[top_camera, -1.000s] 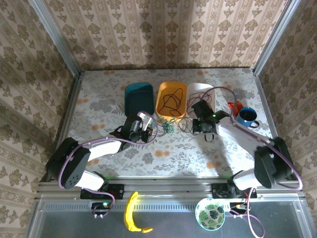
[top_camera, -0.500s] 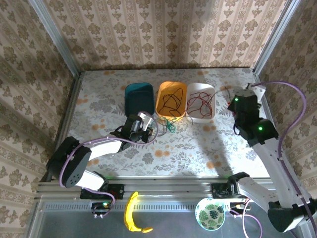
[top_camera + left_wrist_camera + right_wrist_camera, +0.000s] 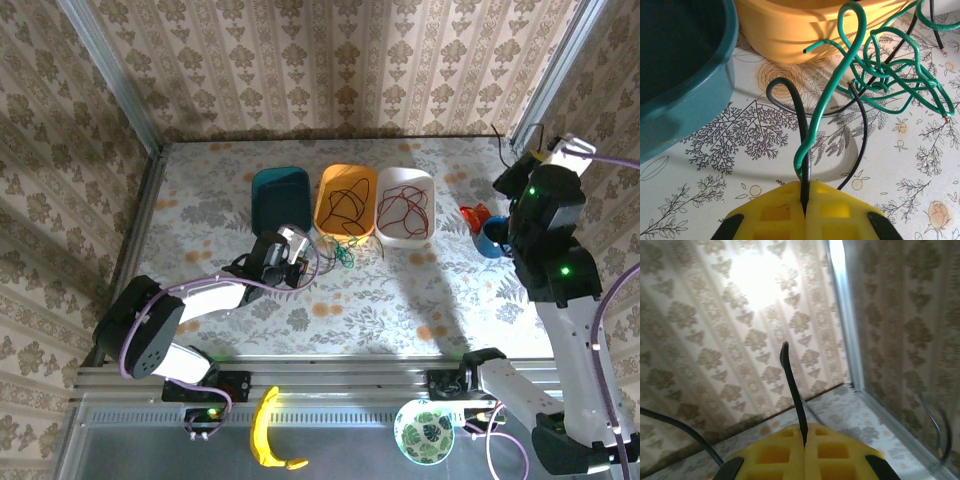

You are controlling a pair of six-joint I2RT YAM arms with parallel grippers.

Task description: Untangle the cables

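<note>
Left pincer [image 3: 804,201] clamps one green cable [image 3: 826,112] and one black cable [image 3: 801,120]; right pincer [image 3: 804,441] clamps one black wire [image 3: 794,390].

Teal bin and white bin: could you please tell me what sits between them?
The orange bin, holding a black cable, as the top view shows.
</note>
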